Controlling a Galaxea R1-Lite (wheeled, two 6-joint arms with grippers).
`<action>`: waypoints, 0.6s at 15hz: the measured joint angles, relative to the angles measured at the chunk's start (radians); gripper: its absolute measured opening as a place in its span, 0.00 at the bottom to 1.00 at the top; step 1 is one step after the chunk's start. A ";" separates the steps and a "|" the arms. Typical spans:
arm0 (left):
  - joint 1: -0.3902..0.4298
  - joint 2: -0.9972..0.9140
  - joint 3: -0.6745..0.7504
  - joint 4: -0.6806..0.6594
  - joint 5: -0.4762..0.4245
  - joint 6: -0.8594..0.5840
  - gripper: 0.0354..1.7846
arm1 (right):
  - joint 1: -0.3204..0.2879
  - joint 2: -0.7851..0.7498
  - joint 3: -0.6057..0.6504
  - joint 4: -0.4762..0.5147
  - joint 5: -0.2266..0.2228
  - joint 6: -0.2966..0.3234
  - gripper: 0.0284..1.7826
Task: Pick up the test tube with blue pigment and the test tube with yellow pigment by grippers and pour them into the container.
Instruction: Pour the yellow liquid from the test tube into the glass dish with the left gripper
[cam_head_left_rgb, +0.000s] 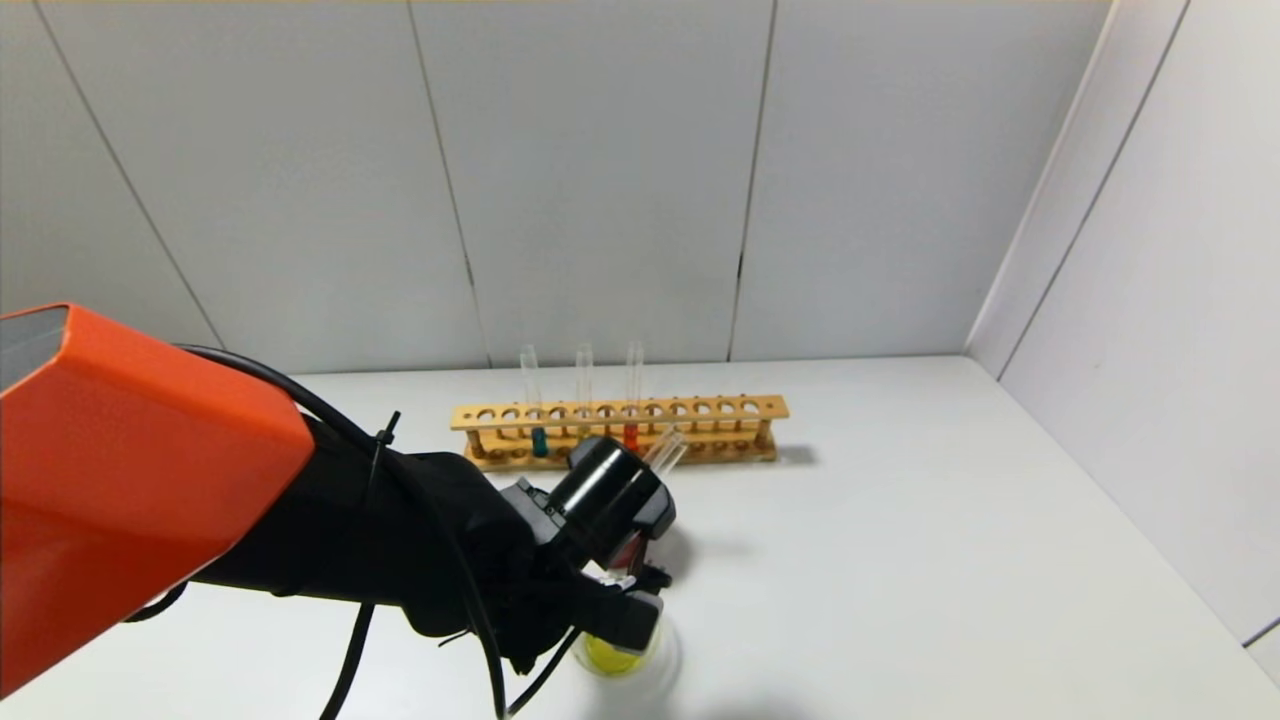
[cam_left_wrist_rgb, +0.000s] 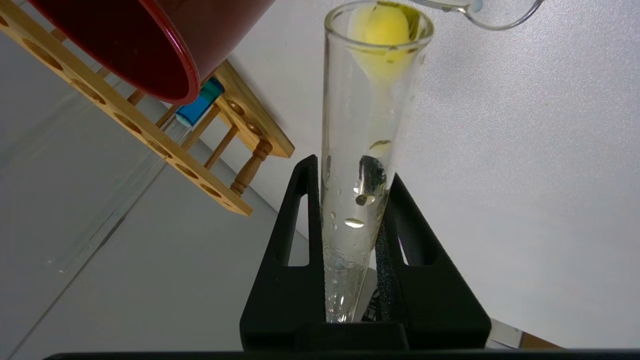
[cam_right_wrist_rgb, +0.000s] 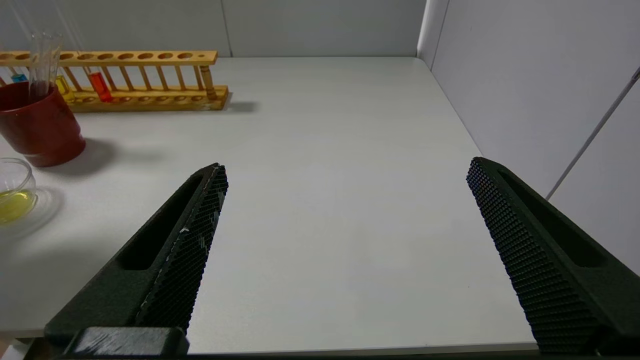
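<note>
Test tube with yellow pigment (cam_left_wrist_rgb: 367, 150) is pinched between the left gripper (cam_left_wrist_rgb: 350, 200) fingers, mouth tipped over the container (cam_right_wrist_rgb: 12, 192), which holds yellow liquid just beyond the fingertips. Right gripper (cam_right_wrist_rgb: 345, 210) spread wide, holding nothing.

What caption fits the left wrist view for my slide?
Left gripper holds the test tube with yellow pigment tipped toward the container.

Clear glossy glass tube (cam_left_wrist_rgb: 367, 150) with droplets, varnished wooden rack (cam_head_left_rgb: 618, 428), glossy red plastic cup (cam_right_wrist_rgb: 41, 125) beside it, matt white table (cam_right_wrist_rgb: 325, 200).
</note>
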 joint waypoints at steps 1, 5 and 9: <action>0.000 0.001 0.000 0.000 0.000 0.002 0.17 | 0.000 0.000 0.000 0.000 0.000 0.000 0.98; -0.003 0.004 0.002 0.000 0.001 0.004 0.17 | 0.000 0.000 0.000 0.000 0.000 0.000 0.98; -0.005 0.001 0.008 0.000 0.000 0.000 0.17 | 0.000 0.000 0.000 0.000 0.000 0.000 0.98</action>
